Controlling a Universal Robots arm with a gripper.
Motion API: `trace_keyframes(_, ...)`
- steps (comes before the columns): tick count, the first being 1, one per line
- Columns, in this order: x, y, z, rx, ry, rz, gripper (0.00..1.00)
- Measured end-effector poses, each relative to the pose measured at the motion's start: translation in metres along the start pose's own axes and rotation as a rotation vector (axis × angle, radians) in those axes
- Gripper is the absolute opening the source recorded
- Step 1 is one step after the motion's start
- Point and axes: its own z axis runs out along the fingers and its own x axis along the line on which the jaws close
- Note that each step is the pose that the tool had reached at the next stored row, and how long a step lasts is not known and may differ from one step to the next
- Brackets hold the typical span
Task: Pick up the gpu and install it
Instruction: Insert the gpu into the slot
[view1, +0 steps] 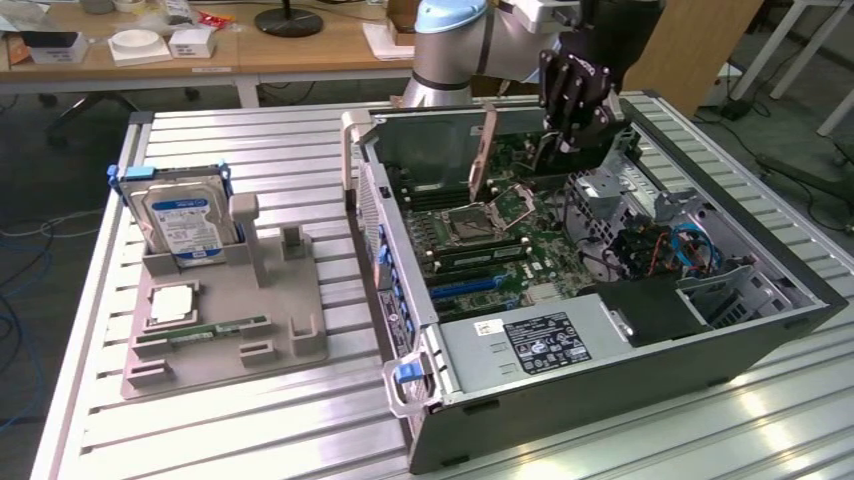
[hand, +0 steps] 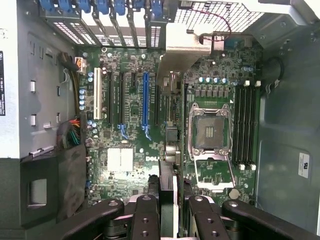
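The gpu (hand: 169, 150) is a thin dark card seen edge-on in the wrist view, with its silvery end bracket (hand: 182, 47) at the far end. My gripper (hand: 170, 202) is shut on it, one black finger on each side of the card's near end. The card hangs above the green motherboard (hand: 130, 155), lined up between the blue expansion slot (hand: 145, 100) and the CPU socket (hand: 210, 130). In the exterior view my gripper (view1: 574, 100) is pointing down over the far part of the open computer case (view1: 747, 330).
On the exterior view's left, a grey holder (view1: 267, 300) carries a hard drive (view1: 187, 225) with a blue-white label and a narrow green memory stick (view1: 220, 328). The power supply (view1: 534, 345) fills the case's near end. Cables (view1: 681, 250) and a drive cage crowd its right side.
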Motion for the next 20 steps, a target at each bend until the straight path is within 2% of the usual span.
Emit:
trace_keyframes(5,0.0001,0.0000,0.0028,0.0011,-0.0027,0.000,0.27)
trace_keyframes(16,0.0001,0.0000,0.0031,0.0011,-0.0030,0.000,0.27)
trace_keyframes(18,0.0001,-0.0001,0.0034,0.0023,-0.0031,0.000,0.27)
trace_keyframes(20,0.0001,0.0000,0.0040,0.0075,-0.0029,0.000,0.27)
